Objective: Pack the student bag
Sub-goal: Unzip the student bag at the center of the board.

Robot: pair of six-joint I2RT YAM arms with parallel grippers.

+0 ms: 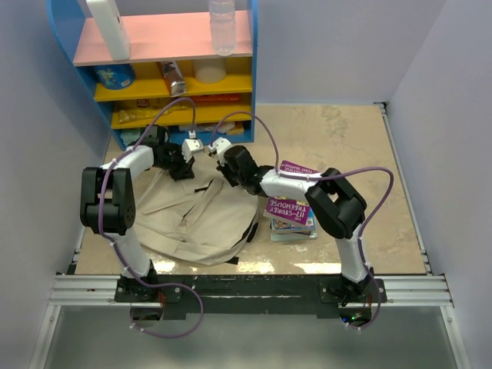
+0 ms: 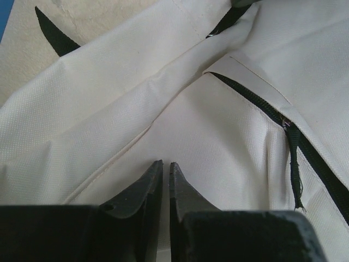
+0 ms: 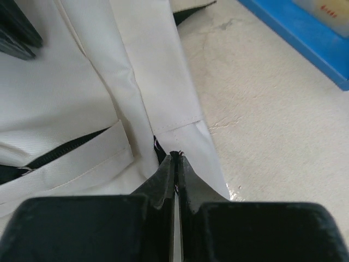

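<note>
Little purchase: right claw (image 3: 175, 158) pressed together at the bag (image 1: 192, 231) edge, left claw (image 2: 165, 169) nearly closed, grip unclear; risks slipping under pull.

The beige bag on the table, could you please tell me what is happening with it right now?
Both arms are working on the student bag, which lies slumped on the table. The left tool is nearly shut just over its fabric; the right tool is shut at its edge beside a zipper. A stack of books waits alongside, unpacked.
</note>
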